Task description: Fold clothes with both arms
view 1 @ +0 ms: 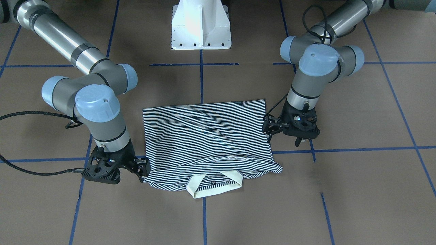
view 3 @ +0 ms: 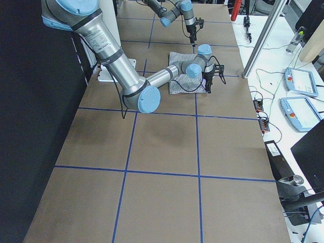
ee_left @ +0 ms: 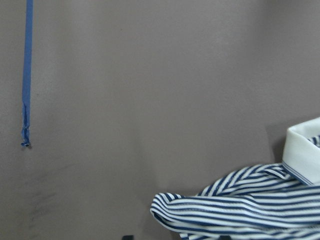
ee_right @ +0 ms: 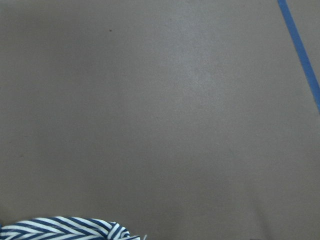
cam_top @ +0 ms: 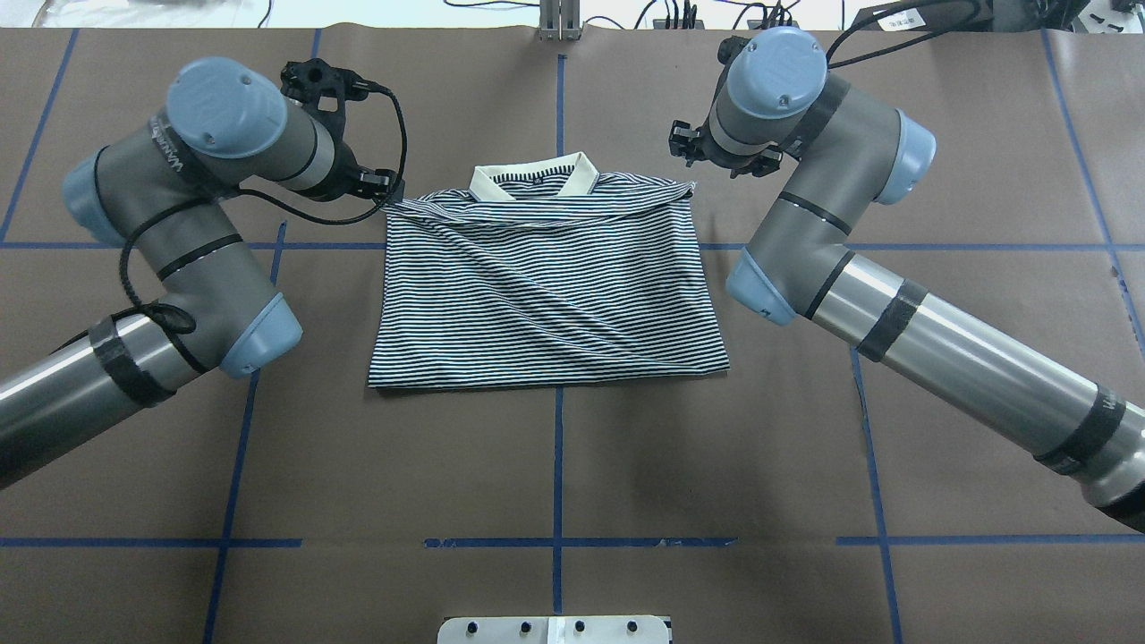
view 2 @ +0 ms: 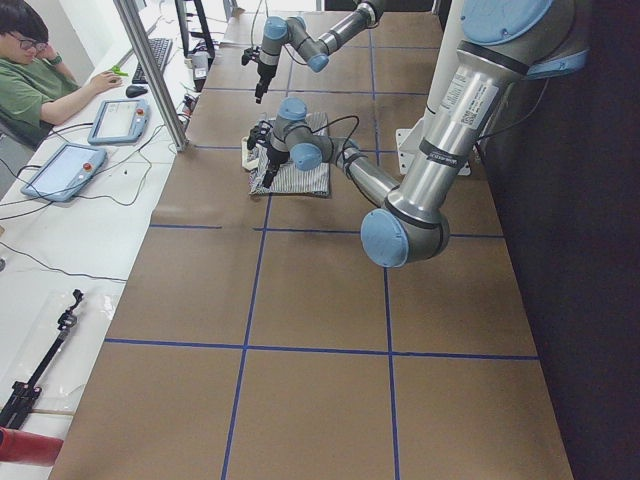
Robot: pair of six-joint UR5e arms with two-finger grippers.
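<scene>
Striped shirt (cam_top: 546, 286) hogs centre of table (cam_top: 555, 465). Wide bare lane between hem and white pedestal (cam_top: 555, 631). Left arm (cam_top: 179, 268) crowds shirt's left flank, right arm (cam_top: 832, 250) its right. Left gripper (cam_top: 386, 186) and right gripper (cam_top: 682, 148) hover near collar-end corners, well above the table.

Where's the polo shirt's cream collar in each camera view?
Front-facing: collar at bottom centre.
Overhead: top centre.
Left side: upper middle, tiny.
Right side: cannot make it out.
Left wrist: right edge.
Right wrist: not in view.
Landmark: the blue centre line runs to the collar.
</scene>
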